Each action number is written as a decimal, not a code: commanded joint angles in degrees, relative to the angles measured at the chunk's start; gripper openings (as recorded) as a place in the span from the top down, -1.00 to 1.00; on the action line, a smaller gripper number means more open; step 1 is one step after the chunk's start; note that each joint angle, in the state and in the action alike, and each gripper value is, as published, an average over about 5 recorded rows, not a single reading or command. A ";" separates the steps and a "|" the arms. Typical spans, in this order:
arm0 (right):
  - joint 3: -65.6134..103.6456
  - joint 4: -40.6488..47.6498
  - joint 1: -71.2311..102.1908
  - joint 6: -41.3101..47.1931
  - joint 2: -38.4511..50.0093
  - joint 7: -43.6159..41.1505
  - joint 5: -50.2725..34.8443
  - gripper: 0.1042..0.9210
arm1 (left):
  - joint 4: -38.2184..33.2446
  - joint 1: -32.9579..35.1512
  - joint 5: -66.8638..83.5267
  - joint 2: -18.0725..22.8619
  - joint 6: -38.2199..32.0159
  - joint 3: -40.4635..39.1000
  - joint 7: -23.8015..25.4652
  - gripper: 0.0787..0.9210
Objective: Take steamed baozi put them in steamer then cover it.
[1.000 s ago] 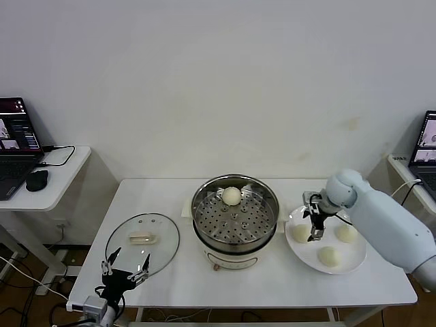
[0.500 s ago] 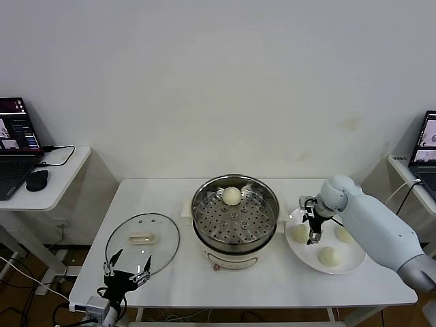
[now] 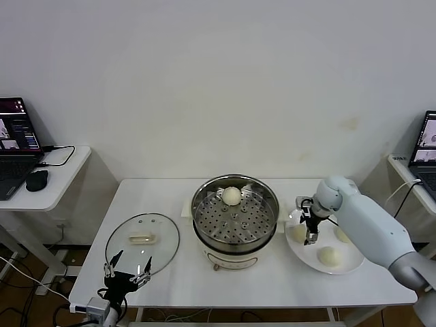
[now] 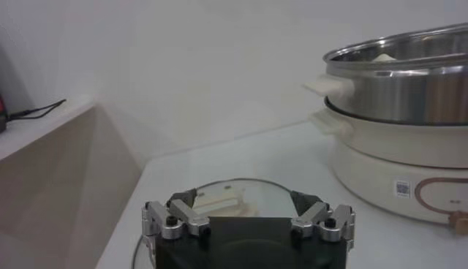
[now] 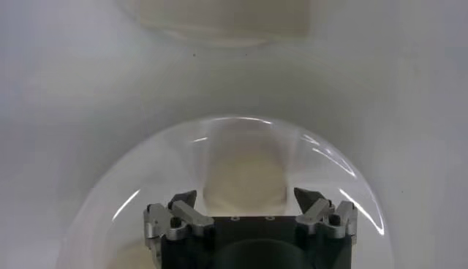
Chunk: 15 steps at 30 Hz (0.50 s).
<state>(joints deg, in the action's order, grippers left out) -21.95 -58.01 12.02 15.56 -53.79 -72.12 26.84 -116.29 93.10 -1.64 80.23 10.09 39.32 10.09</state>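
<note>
Right gripper (image 3: 310, 230) points straight down with jaws wide open over a baozi (image 5: 243, 184) on the plate (image 3: 344, 264). Steamer (image 3: 235, 211) sits just to its left. Left gripper (image 3: 127, 274) is parked open, cover (image 3: 142, 240) just ahead.

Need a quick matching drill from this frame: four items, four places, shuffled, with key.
Items:
1. lid
2. bun in steamer
3. right gripper
4. left gripper

Places:
A. over the plate, above its leftmost bun
B. flat on the table, left of the steamer
C. at the table's front left edge, near the lid
D. on the perforated tray, toward the back

Pairs: 1-B, 2-D, 3-A, 4-C
</note>
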 commanded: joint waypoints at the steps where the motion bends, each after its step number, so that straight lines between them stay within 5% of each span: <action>1: 0.03 0.95 -0.13 -0.26 -0.35 -0.09 -0.19 -0.72 | 0.07 0.02 -0.01 0.01 -0.04 0.01 0.00 -0.77; 8: 0.25 2.23 -0.52 -0.40 -0.63 -0.11 -1.19 -0.36 | 0.16 0.01 -0.03 0.10 -0.08 0.02 -0.01 -0.77; 15: 0.42 0.24 -1.88 0.30 1.33 -0.72 -4.37 -0.28 | 0.32 -0.14 -0.14 0.38 -0.13 -0.20 -0.02 -0.77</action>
<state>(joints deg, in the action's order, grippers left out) -21.58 -56.81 10.62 15.68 -53.44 -72.61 24.32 -115.97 92.98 -1.76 80.60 9.98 39.17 10.07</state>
